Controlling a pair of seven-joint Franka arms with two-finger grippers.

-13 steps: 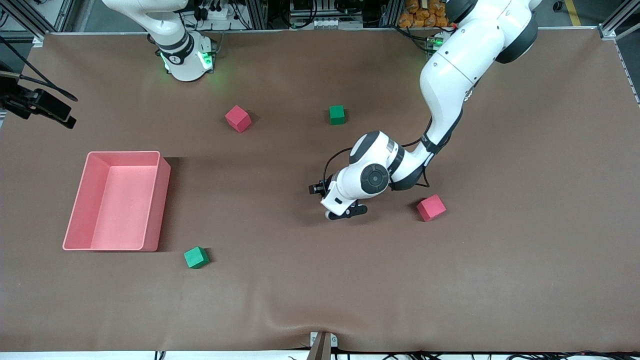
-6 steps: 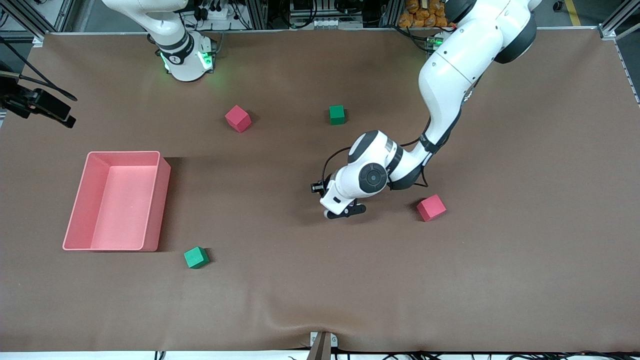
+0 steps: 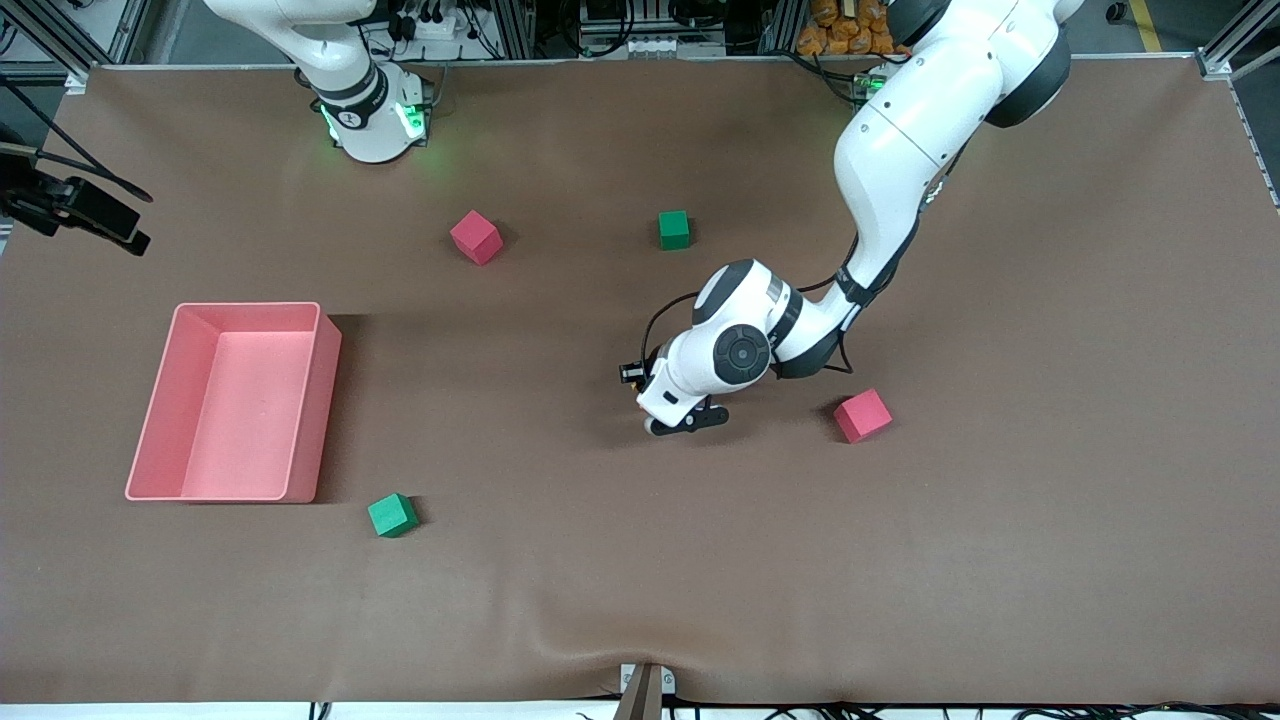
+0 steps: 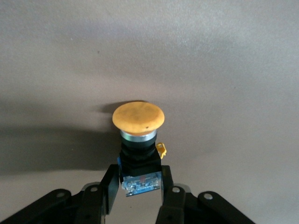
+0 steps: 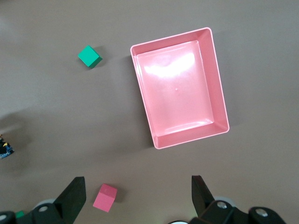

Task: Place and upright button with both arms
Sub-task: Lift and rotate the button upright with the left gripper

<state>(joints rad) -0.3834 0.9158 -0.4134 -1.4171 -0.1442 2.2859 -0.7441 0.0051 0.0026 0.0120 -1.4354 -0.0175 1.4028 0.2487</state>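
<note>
The button (image 4: 138,116) has a round orange cap on a black body with a clear bluish base. In the left wrist view it stands cap up, close over the brown table. My left gripper (image 4: 138,179) is closing on its base, one finger on each side. In the front view the left gripper (image 3: 632,374) is low over the middle of the table and the arm's wrist hides the button. My right gripper (image 5: 138,198) is open and empty, high over the table, and at the left edge of the front view.
A pink bin (image 3: 250,306) stands toward the right arm's end. Pink cubes (image 3: 476,237) (image 3: 862,415) and green cubes (image 3: 674,229) (image 3: 392,515) lie scattered. The right wrist view shows the bin (image 5: 170,39), a green cube (image 5: 88,56) and a pink cube (image 5: 105,197).
The left arm's wrist and gripper have shifted slightly toward the robots' bases. The cubes, the bin and the right arm's base have not moved.
</note>
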